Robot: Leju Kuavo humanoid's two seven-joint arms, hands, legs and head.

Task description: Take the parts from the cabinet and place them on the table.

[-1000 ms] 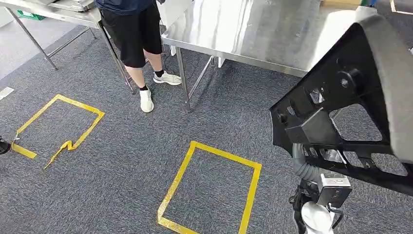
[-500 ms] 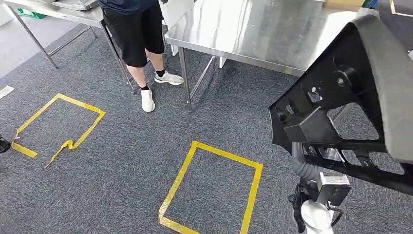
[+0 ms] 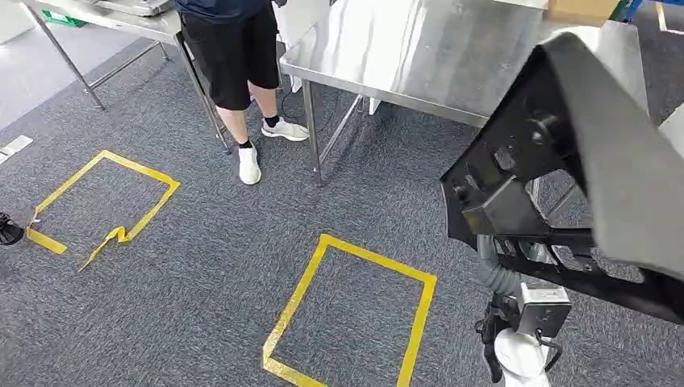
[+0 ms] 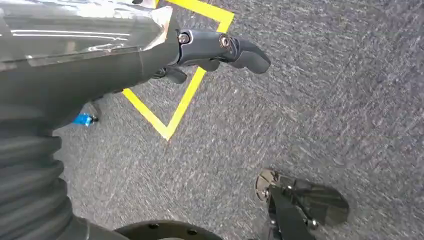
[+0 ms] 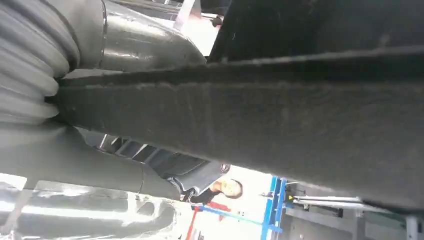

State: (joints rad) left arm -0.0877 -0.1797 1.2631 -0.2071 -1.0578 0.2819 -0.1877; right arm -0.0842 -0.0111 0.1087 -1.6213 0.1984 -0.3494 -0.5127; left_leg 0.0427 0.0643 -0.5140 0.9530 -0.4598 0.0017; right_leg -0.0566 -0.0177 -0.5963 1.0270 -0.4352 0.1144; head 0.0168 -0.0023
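Our right hand [image 5: 100,165] grips the large black part [image 3: 565,161], raised before us near the steel table [image 3: 419,48]. Our left hand [image 4: 210,47] hangs over the grey carpet [image 3: 202,266], fingers spread and holding nothing.

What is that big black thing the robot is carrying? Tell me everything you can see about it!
The black part looks like a large moulded plastic panel. Its inner side faces the head camera, showing ribs, round bosses and several cut-out holes. A grey, felt-like outer face runs along its upper right edge. It is tilted in the air, near the steel table. In the right wrist view the right hand lies close against its fuzzy edge.
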